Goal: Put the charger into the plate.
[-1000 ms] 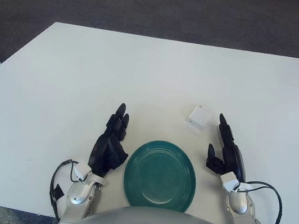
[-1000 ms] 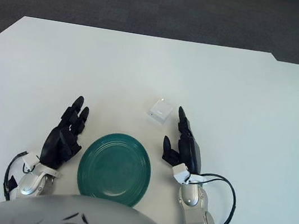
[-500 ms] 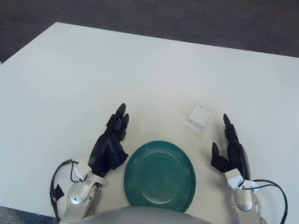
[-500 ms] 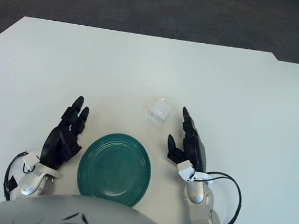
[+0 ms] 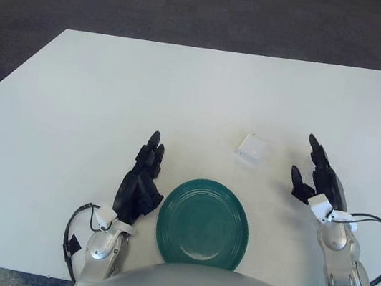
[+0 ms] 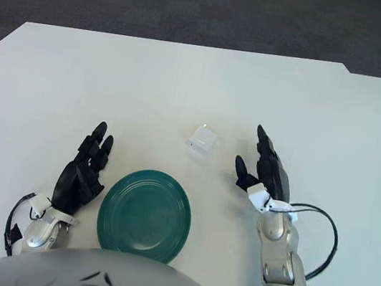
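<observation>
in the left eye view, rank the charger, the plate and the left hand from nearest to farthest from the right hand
Measured from the open right hand at the right of the table:
1. White charger, just to its left and slightly farther up the table.
2. Green plate, lower left, at the near edge.
3. Left hand, beyond the plate's left side.

I see a plain white charger (image 5: 250,149) w/ no pattern on a white bench (image 5: 111,94), and a solid dark teal-green plate (image 5: 202,223). L hand (image 5: 141,182) & R hand (image 5: 319,179) both have black fingers, silver-grey wrists w/ black cables. Floor (image 5: 197,6) is dark grey, speckled carpet.
</observation>
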You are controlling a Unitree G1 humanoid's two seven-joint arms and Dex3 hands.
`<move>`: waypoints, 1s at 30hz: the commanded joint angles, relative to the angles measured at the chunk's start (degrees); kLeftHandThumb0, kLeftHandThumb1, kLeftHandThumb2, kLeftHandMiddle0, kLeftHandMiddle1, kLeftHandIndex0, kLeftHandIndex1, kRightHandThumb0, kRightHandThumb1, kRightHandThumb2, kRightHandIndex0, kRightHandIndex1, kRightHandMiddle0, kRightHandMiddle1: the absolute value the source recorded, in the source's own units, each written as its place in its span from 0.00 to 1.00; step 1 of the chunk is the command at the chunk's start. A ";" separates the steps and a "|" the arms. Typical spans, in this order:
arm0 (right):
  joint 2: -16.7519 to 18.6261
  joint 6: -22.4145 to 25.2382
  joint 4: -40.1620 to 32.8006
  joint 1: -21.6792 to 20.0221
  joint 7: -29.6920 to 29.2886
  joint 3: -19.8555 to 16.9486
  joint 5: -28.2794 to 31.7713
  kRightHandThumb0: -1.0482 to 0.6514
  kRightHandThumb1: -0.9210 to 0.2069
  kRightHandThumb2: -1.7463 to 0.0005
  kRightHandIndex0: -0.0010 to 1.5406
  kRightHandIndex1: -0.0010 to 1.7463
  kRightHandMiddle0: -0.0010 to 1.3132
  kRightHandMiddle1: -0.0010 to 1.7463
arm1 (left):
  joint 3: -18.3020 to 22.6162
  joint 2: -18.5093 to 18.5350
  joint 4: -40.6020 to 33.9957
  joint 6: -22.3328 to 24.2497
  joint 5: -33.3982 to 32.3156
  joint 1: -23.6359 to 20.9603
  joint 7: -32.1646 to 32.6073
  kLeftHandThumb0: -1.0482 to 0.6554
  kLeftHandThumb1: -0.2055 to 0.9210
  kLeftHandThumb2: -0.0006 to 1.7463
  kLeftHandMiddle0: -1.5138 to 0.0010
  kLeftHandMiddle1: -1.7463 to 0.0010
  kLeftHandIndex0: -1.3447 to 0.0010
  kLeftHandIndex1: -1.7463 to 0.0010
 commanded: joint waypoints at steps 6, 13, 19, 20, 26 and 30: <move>-6.17 -2.01 2.07 -8.26 3.19 7.21 -10.70 0.03 0.00 0.60 0.13 0.01 0.00 0.38 | 0.47 0.64 3.91 1.96 -0.19 0.39 -0.23 0.00 1.00 0.73 1.00 1.00 1.00 1.00; -10.68 -6.59 2.48 -12.27 6.16 13.28 -17.38 0.05 0.00 0.65 0.12 0.01 0.00 0.40 | 0.56 0.42 3.58 2.84 -0.64 0.42 -0.01 0.00 1.00 0.73 1.00 1.00 1.00 1.00; -14.07 -11.71 3.64 -16.29 8.01 16.49 -21.13 0.08 0.00 0.66 0.08 0.00 0.00 0.33 | 0.46 0.51 3.18 2.90 -0.14 0.62 0.40 0.00 1.00 0.74 1.00 1.00 1.00 1.00; -14.54 -13.13 4.03 -17.20 8.07 17.20 -21.63 0.09 0.00 0.66 0.08 0.00 0.00 0.32 | 0.49 0.55 3.08 2.98 -0.12 0.62 0.44 0.00 1.00 0.74 1.00 1.00 1.00 1.00; -16.50 -19.69 5.56 -19.87 7.19 20.14 -23.49 0.10 0.00 0.66 0.06 0.00 0.00 0.27 | 0.32 0.64 2.40 3.38 0.38 0.83 0.84 0.00 1.00 0.74 1.00 1.00 1.00 1.00; -17.78 -24.03 6.63 -20.73 6.24 21.97 -24.76 0.11 0.00 0.66 0.06 0.00 0.00 0.24 | 0.17 0.65 2.16 3.32 1.34 0.96 1.38 0.00 1.00 0.74 1.00 1.00 1.00 1.00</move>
